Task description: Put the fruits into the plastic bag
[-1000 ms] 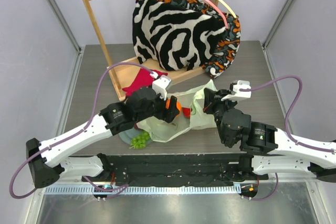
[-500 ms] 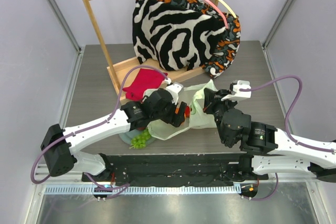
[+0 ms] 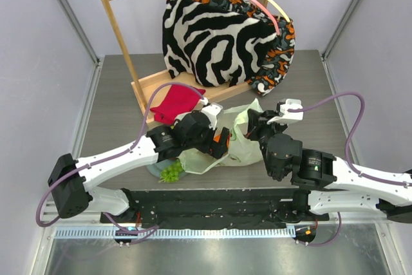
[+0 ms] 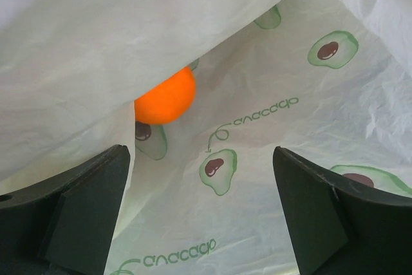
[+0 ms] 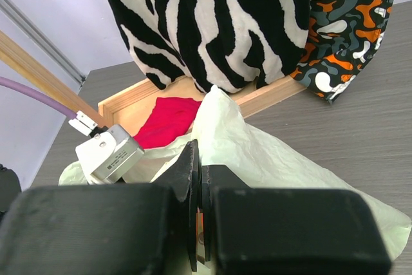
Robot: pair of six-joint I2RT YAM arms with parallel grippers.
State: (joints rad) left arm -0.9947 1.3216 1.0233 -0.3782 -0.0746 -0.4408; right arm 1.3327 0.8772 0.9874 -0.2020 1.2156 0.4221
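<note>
The pale-green plastic bag (image 3: 239,149) lies in the middle of the table with its mouth held up. My left gripper (image 3: 221,143) is inside that mouth. In the left wrist view its fingers (image 4: 80,214) stand wide open over the avocado-printed plastic bag (image 4: 257,159), with nothing between them. An orange (image 4: 165,97) rests just ahead, half under a fold of the bag. My right gripper (image 3: 252,123) is shut on the bag's upper edge (image 5: 222,117) and holds it raised. A green grape bunch (image 3: 171,172) sits on the grey-green plate (image 3: 153,169) left of the bag.
A wooden rack (image 3: 122,37) at the back carries zebra-striped fabric (image 3: 212,37) and an orange-patterned cloth (image 3: 280,53). A red cloth (image 3: 174,102) lies on the rack's base, just behind the bag. The left arm's wrist camera (image 5: 106,154) shows close to my right gripper.
The left gripper went further down into the bag's mouth, then its jaws opened wide and the orange came free. The right gripper kept its hold on the bag's edge.
</note>
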